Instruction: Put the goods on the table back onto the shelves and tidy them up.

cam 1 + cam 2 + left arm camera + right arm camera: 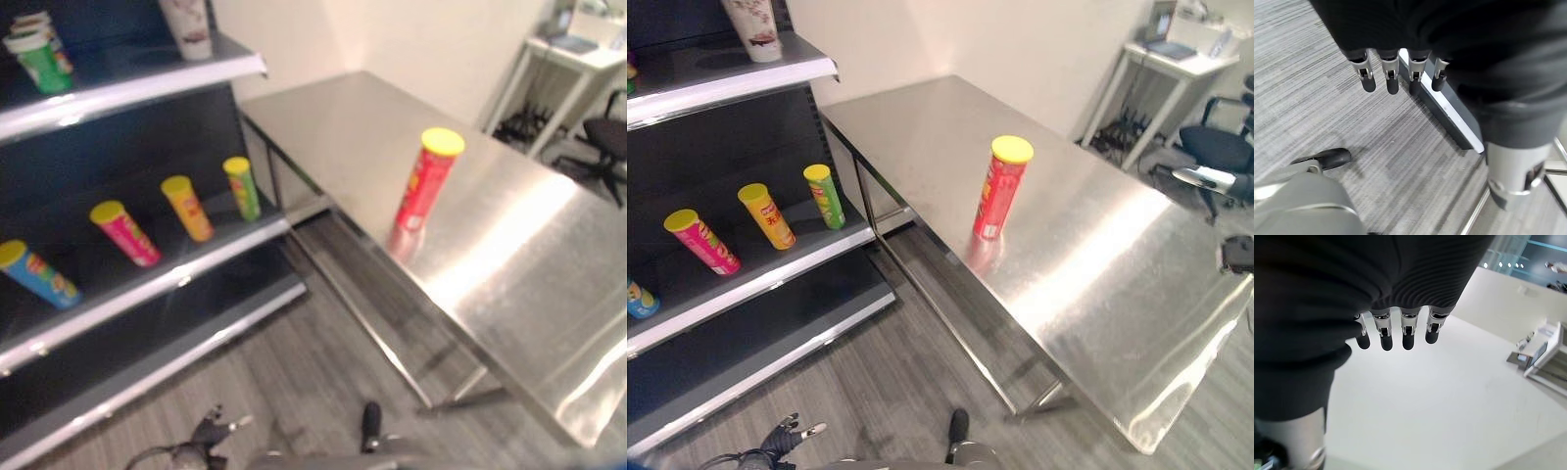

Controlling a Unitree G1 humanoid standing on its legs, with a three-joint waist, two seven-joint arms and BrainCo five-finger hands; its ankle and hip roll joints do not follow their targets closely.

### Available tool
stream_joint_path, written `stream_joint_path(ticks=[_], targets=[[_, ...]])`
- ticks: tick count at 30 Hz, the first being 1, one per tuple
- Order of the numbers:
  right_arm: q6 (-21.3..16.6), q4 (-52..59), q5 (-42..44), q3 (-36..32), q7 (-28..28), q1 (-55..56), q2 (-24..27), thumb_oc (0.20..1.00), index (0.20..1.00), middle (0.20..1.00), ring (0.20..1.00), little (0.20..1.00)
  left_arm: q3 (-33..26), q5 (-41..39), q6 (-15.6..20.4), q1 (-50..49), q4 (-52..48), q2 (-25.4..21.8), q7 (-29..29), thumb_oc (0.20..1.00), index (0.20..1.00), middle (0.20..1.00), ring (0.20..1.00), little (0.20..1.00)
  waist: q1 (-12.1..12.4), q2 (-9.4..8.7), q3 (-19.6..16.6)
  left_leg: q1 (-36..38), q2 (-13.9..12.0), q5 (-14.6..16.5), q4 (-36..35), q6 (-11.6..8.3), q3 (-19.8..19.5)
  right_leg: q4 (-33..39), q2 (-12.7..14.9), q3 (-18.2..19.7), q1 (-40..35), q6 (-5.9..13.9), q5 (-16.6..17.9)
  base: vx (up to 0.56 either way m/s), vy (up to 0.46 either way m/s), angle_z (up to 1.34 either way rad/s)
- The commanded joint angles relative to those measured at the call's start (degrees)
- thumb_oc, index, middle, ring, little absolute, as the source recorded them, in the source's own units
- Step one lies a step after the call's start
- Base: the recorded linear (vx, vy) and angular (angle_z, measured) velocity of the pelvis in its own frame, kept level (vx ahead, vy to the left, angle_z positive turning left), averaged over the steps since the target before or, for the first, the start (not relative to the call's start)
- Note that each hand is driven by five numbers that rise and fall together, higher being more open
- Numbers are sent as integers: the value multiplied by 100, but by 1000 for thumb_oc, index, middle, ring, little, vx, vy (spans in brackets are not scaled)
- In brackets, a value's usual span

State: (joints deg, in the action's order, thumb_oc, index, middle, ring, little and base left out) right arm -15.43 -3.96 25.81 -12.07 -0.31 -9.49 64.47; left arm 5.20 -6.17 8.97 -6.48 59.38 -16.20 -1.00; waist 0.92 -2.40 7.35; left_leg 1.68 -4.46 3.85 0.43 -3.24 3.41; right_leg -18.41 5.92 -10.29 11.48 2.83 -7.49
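On the steel counter [1097, 255] stands a red can [999, 188] with a yellow lid, upright and alone, close to the counter's near edge. To its left is a dark shelf unit [127, 294]. Its middle shelf carries four lidded cans in a row, all standing upright: a blue can [39, 274] at the far left, then a pink can [124, 233], an orange can [187, 208] and a green can [242, 188] nearest the counter. The upper shelf [137, 83] holds a green cup [37, 61] at the left and a white cup [186, 27] further right. Both hands are moving, well apart from the goods. In the left wrist view the left hand [1396, 73] has its fingers [1392, 78] relaxed and hanging loosely side by side above the grey striped floor [1327, 122], beside the shelf unit's base rail, with nothing between them. In the right wrist view the right hand [1396, 328] likewise has its fingers [1408, 335] loosely extended in a row, empty, with a pale wall behind. At the far right of the room stand a white desk [1176, 64] and a black office chair [1215, 147].
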Motion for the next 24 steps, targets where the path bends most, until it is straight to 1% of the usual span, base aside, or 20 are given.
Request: stream_joint_path(ticks=[1,3,4,5,7,9,12,13,14,24], targets=[[-98,-126,160,208,46,-515,183,1000,1000,1000,1000,1000,148,-16,228,152,94,-182,49,1000,1000,1000,1000,1000,135,-103,-224,-300,-255,-618,-510,-607,-280,2244,-10,47,-1516,798,647,152,155,11],[-77,-142,142,589,114,-830,236,1000,1000,1000,1000,1000,209,20,237,110,88,-202,63,1000,1000,1000,1000,1000,132,-72,-270,-222,-196,-605,-543,-578,-123,2263,69,140,-1489,846,674,122,137,-16],[-80,-159,142,634,112,-876,238,1000,1000,1000,1000,1000,195,20,237,105,87,-196,63,1000,1000,1000,1000,1000,127,-70,-270,-218,-196,-602,-543,-577,-111,2260,71,152,-1486,847,674,87,152,-42],[-50,-237,99,1008,150,-1191,293,1000,1000,1000,1000,1000,180,19,240,78,71,-239,53,1000,1000,1000,1000,1000,153,-57,-265,-185,-151,-584,-543,-546,31,2242,150,273,-1431,886,722,67,131,-50],[-18,-325,51,1325,142,-1447,294,1000,1000,1000,1000,1000,157,-15,247,89,62,-254,26,1000,1000,1000,1000,1000,182,-50,-255,-167,-109,-559,-543,-514,134,2229,216,336,-1380,913,779,71,140,-61],[-10,-342,72,1486,165,-1594,267,1000,1000,1000,1000,1000,123,-53,260,90,58,-275,-15,1000,1000,1000,1000,1000,211,-59,-248,-175,-85,-542,-543,-489,177,2233,263,338,-1348,939,815,39,79,-35],[5,-414,68,1702,180,-1798,310,1000,1000,1000,1000,1000,84,-88,265,65,76,-293,-47,1000,1000,1000,1000,1000,241,-79,-247,-207,-48,-523,-543,-469,161,2255,317,308,-1325,971,841,50,53,1],[21,-517,6,1869,162,-1984,393,1000,1000,1000,1000,1000,66,-110,270,24,117,-300,-57,1000,1000,1000,1000,1000,285,-110,-242,-223,-34,-518,-543,-464,165,2268,344,264,-1322,988,856,42,22,6],[19,-528,7,1897,161,-2013,393,1000,1000,1000,1000,1000,59,-110,270,22,117,-295,-57,1000,1000,1000,1000,1000,276,-106,-242,-224,-33,-518,-543,-464,164,2269,344,263,-1321,988,856,46,23,0],[72,-1161,-72,2816,110,-3069,628,1000,1000,1000,1000,1000,14,-153,270,-138,332,-273,-88,1000,1000,1000,1000,1000,488,-204,-154,-389,-4,-556,-543,-479,2,2325,376,87,-1272,1007,870,19,-7,8]])
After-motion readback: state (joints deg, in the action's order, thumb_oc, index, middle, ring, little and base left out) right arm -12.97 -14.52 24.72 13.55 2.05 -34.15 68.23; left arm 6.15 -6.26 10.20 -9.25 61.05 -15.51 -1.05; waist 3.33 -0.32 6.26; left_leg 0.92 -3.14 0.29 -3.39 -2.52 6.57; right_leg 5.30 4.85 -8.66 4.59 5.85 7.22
